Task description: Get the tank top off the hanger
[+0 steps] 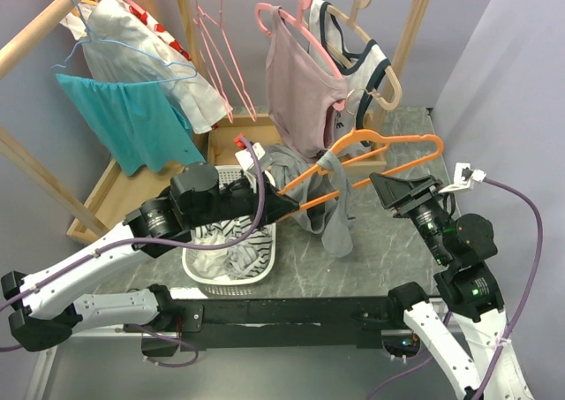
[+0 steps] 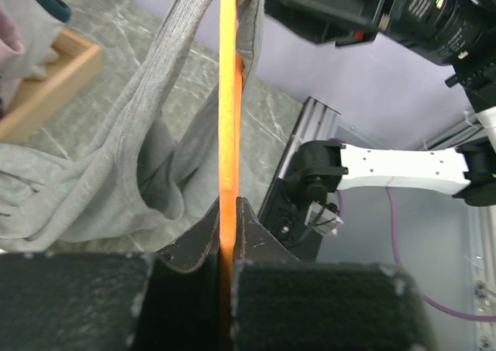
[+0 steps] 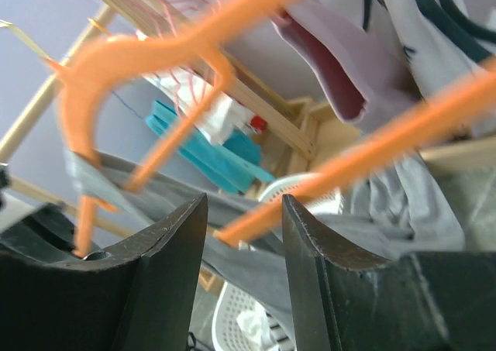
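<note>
At far left of the top view a teal shirt point(image 1: 132, 122) hangs on the wooden rack point(image 1: 35, 29); not part of the job. Next over, the left claw point(image 1: 284, 207) is pressed together on the low end of the orange hanger point(image 1: 380, 163), w/ the bar pinched flat betw. its jaws in its own wrist view. A white basket point(image 1: 196, 272) w/ laundry in it sits under that arm.

The hanger's long axis runs low-left to up-right, rounded end at the right. The grey tank top point(image 1: 334, 219) is draped over the mid-bar, one strap looped round it, the rest sagging toward the table just right of the basket. Can't tell if the hem touches.

The right claw point(image 1: 386, 186) is spread, nothing in it. The top lies left of it and a bit lower, near. Its wrist view is blurred and shows orange bars and the grey top beyond the gap. That arm is free and closer to the loose cloth, so prob. it takes the hanger and the left then lets go.

The table point(image 1: 388, 259) is dark marbled stone w/ room at the right. A pink top point(image 1: 296, 91) hangs close behind, so there's a snag risk. The walls are lilac.
</note>
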### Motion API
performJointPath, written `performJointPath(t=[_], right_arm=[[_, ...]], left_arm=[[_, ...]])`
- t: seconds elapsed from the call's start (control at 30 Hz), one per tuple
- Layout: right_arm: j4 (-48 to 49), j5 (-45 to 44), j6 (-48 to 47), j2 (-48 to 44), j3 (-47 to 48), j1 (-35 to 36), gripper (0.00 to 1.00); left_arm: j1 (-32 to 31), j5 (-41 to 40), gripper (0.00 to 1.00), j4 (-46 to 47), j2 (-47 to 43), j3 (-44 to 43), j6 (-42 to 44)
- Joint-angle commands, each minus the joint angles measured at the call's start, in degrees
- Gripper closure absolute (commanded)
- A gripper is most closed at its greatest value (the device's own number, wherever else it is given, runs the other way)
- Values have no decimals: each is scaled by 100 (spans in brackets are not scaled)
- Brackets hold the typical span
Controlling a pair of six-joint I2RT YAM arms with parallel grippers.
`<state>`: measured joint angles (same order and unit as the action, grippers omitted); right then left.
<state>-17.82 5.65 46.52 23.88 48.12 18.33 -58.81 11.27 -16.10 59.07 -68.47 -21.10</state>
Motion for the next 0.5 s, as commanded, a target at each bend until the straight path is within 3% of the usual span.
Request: performJointPath(t=[0.0,0.47], right_arm=[[692,137,-82,117,189,-31,49],[1000,244,-29,205,5,-31,48]], left_arm=[[-17,306,99,625,-62,44,-227],[-26,754,99,889,105,123,-315]])
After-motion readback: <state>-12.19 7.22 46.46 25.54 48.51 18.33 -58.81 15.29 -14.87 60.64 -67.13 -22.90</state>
